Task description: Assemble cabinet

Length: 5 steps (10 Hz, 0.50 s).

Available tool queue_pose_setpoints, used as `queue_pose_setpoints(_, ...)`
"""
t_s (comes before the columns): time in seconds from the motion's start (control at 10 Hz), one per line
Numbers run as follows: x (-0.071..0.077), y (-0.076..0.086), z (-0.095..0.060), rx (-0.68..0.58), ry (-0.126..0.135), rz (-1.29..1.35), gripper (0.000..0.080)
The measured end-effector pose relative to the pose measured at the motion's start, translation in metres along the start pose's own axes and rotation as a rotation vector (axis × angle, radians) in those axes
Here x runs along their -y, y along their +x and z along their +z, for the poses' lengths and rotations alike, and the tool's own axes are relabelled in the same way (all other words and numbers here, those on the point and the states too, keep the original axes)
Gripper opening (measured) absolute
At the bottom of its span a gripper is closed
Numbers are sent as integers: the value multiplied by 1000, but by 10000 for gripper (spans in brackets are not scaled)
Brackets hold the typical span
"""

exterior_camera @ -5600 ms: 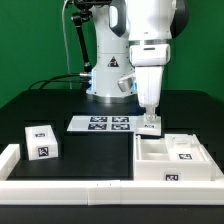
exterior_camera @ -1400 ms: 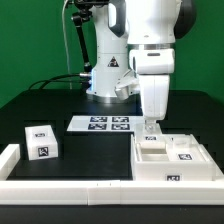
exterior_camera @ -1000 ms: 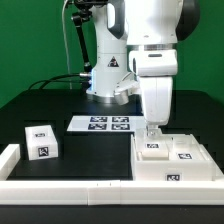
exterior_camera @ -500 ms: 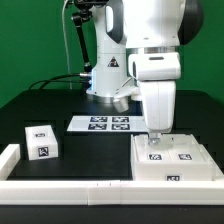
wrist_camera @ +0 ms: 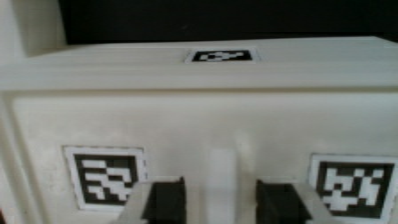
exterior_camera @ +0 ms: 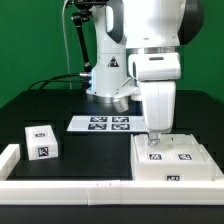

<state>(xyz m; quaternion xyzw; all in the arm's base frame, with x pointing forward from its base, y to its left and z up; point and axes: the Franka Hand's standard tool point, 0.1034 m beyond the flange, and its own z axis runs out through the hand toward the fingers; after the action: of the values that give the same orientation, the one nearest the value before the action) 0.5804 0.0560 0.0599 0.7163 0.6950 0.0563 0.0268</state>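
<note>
**Cabinet nearly filled, one block left outside**

The cabinet (exterior_camera: 195, 172) sits on the table (exterior_camera: 40, 108) directly beneath the jaws, which are lowered onto its upper face. It appears to hold a drawer block (exterior_camera: 155, 156) and a second drawer block (exterior_camera: 186, 155), seated side by side, one under the jaws and one beside them, and roughly flush with the shell. In the wrist view the jaws straddle white plastic, but I cannot tell whether they clamp it. A loose block (exterior_camera: 42, 141) lies well away from the jaws, toward the exterior view's left, and is probably yet to be fitted.
</note>
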Motion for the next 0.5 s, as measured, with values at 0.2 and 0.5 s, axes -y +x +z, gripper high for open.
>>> queue_pose_setpoints(0.2,0,0,0,0,0,0,291)
queue_pose_setpoints(0.5,0,-1,1,0,2,1,646)
